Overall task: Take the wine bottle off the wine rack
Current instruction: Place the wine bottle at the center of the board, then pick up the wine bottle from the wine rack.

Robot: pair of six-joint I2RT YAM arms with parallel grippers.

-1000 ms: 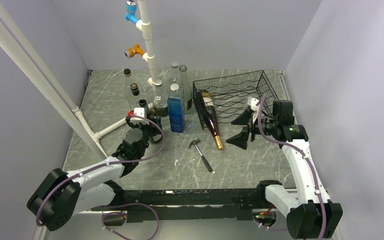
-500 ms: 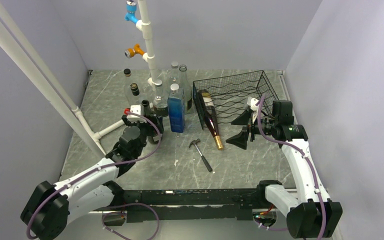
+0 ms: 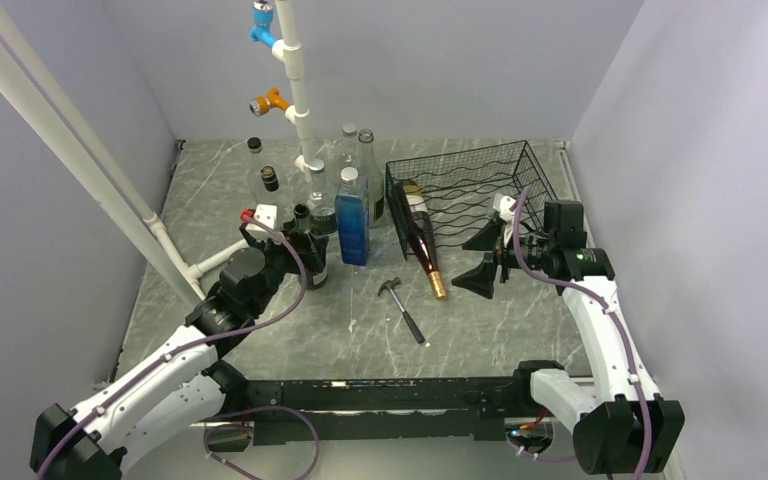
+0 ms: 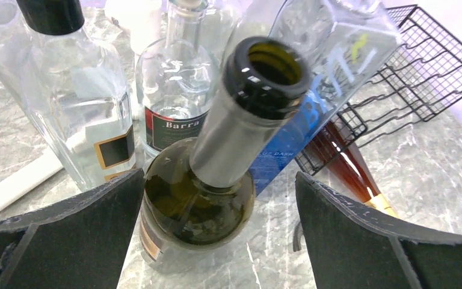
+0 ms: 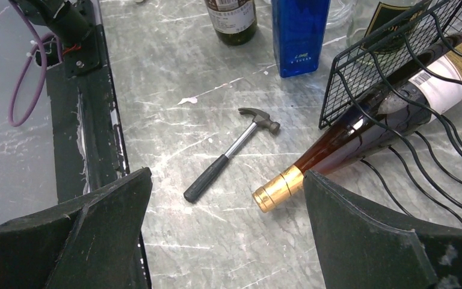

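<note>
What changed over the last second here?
The left gripper opened, letting go of the green bottle, which stands between its jaws, and shifted left. The right gripper, the wine bottle on the wine rack and the hammer stayed put.

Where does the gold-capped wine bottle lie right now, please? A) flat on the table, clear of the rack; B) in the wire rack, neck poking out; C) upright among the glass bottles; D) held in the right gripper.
B: the wine bottle lies in the wine rack, its gold neck poking out toward the hammer; the right gripper is open, apart from it.
</note>
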